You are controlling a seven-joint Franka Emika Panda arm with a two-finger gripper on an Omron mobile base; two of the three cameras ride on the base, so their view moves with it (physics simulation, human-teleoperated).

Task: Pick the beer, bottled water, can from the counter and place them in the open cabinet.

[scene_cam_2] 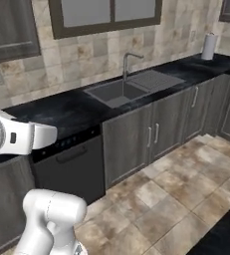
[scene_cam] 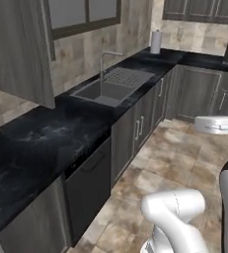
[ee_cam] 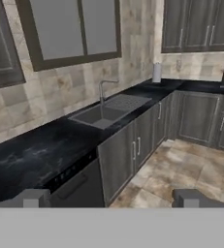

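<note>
The counter point(scene_cam: 41, 143) is black marble-look with white veins and runs along the wall over grey base panels; it also shows in the right base view point(scene_cam_2: 71, 107) and the hand view point(ee_cam: 40, 150). The beer, the bottled water and the can are out of view. A grey wood-grain wall cabinet point(scene_cam: 17, 49) hangs over the counter's left part; I cannot tell whether it is the open cabinet. My gripper point(ee_cam: 112, 198) is open, its fingertips point(ee_cam: 36, 197) wide apart with nothing between them, held out over the floor and facing the counter.
A sink point(scene_cam: 108, 89) with a tall faucet point(scene_cam: 103, 62) is set into the counter below a window point(scene_cam_2: 106, 12). A paper towel roll point(scene_cam: 156, 42) stands at the far corner. A dark dishwasher front point(scene_cam: 91, 183) sits under the counter. Tiled floor point(scene_cam_2: 186, 189) spreads to the right.
</note>
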